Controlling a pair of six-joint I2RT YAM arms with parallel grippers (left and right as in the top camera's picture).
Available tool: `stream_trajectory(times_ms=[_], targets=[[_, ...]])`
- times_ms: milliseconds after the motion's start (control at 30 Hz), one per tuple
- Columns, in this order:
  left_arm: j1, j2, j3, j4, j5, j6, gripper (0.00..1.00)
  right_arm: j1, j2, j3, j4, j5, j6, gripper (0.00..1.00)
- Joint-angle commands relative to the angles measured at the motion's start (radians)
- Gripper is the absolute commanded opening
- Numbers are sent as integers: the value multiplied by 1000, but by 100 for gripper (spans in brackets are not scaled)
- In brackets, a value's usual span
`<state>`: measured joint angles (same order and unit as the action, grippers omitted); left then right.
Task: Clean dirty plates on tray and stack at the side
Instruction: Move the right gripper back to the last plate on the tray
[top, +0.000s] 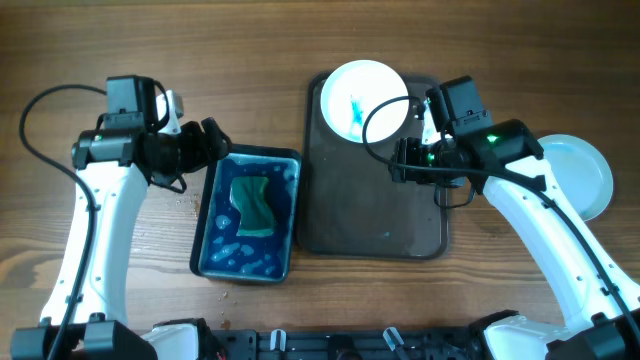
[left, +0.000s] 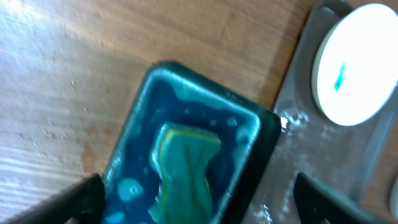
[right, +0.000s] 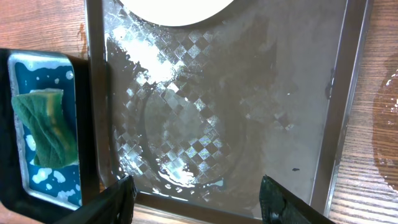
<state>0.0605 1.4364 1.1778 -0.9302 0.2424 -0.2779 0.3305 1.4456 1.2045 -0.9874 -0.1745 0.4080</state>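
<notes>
Overhead: round smeared plate (top: 362, 98) on wet rectangular tray (top: 375, 220); left fingers (left: 74, 199) and right fingers (right: 115, 202) spread, empty.

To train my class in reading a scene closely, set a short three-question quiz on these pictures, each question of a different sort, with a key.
1. Fill in: the right gripper hangs over the tray with its jaws ___ and nothing between them.
2. Where is the sponge? A) on the tray B) in the basin of blue water C) in the right gripper
3. True or false: the plate on the tray bears a blue smear.
Key: 1 open; 2 B; 3 true.
</notes>
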Motion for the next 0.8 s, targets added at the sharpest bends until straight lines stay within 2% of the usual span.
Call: stream_trajectory(times_ms=[0,67,133,200,233,300,333,467,667,767], targets=[[-36,67,14,-1,-188,32,63,-3,4,-2,-5,18,14,65],[-44,119,13,-24,-235,32,63,-3,4,-2,-5,18,14,65],[-45,175,4,-27,-283,32,82,-3,4,-2,-5,18,14,65],[-45,226,-3,-18,-320,39,89,-3,4,-2,-5,18,14,65],[-45,251,-3,-16,-335,40,87,-3,4,-2,-5,18,13,65],[-45,299,-3,1,-346,40,76,-3,4,-2,-6,18,13,65],[-45,318,-3,12,-345,40,64,-3,4,-2,-7,18,14,65],[-45,377,-3,61,-345,40,28,-3,4,-2,-16,18,13,65],[-45,425,-5,90,-345,40,24,-3,4,-2,-20,18,13,62],[-45,429,-17,93,-345,56,17,-3,4,-2,-20,18,13,62]])
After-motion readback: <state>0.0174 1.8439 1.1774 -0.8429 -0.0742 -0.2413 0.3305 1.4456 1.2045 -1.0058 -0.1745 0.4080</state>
